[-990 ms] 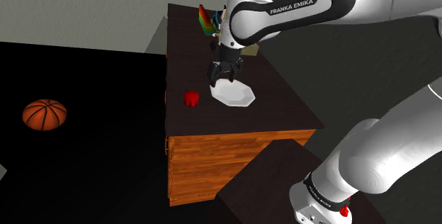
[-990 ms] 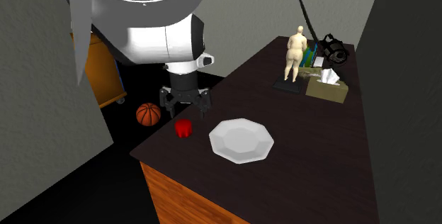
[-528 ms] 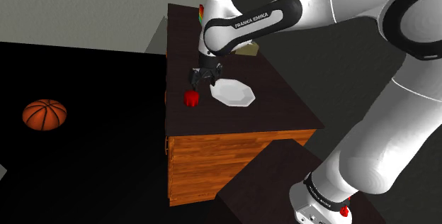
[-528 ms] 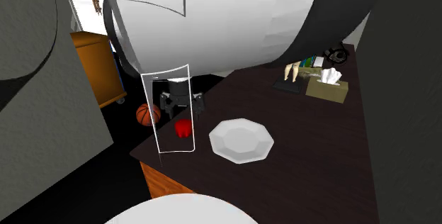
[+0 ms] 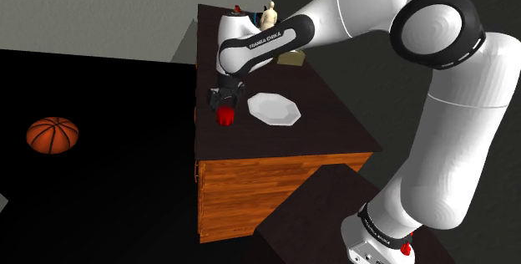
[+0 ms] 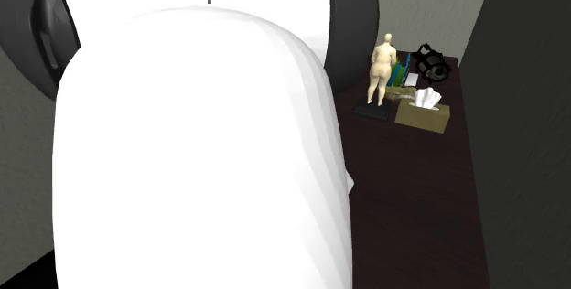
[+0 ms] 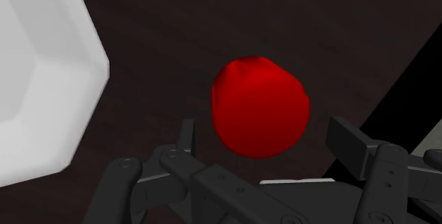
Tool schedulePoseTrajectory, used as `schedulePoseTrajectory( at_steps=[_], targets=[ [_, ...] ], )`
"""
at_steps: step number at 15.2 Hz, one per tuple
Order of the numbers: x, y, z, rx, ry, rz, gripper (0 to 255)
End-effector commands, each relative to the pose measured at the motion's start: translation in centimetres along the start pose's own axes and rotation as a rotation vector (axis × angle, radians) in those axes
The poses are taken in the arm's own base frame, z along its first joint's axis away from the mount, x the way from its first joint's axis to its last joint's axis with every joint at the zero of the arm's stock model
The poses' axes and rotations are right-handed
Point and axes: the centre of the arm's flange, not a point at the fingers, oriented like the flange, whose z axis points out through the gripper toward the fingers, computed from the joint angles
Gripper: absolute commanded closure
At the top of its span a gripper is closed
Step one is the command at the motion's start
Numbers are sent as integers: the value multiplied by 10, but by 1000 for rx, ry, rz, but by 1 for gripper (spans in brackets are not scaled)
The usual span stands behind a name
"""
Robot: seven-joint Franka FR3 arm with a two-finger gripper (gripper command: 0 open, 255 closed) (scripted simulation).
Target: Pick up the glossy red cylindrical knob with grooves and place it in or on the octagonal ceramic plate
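I had the gripper (image 7: pixel 265 134) down low over the table (image 5: pixel 284 133), and in the wrist view its fingers (image 7: pixel 185 134) stood wide apart with the red knob (image 7: pixel 261 106) between them. There was a gap on each side of the knob, so neither finger touched it and nothing was held. The knob sat on the dark tabletop just ahead of the fingertips, about midway between the two. In the shoulder view the gripper (image 5: pixel 223 101) hung right above the knob (image 5: pixel 225 116), close to the table's edge on that view's left. The white plate (image 7: pixel 42 81) lay flat outside the fingers, beyond the finger farther from that edge, near the knob but apart from it. In the shoulder view the plate (image 5: pixel 274 109) was on the right of the fingers. Well past the fingers, at the far end of the table, stood a pale figurine (image 6: pixel 382 68) with a tissue box (image 6: pixel 423 112) beside it. A basketball (image 5: pixel 52 134) lay far off from the fingers, away from the table. In the second exterior view the arm (image 6: pixel 201 150) hid the gripper from me.
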Motion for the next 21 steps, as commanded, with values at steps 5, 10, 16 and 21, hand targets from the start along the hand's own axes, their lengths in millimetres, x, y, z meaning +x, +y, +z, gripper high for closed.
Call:
schedulePoseTrajectory(
  at_steps=[5, 10, 16, 21],
  targets=[
    [0, -1, 30, 0, 1, 0, 0],
    [0, -1, 30, 0, 1, 0, 0],
    [1, -1, 30, 0, 1, 0, 255],
    [1, -1, 31, 0, 1, 0, 255]
  ],
)
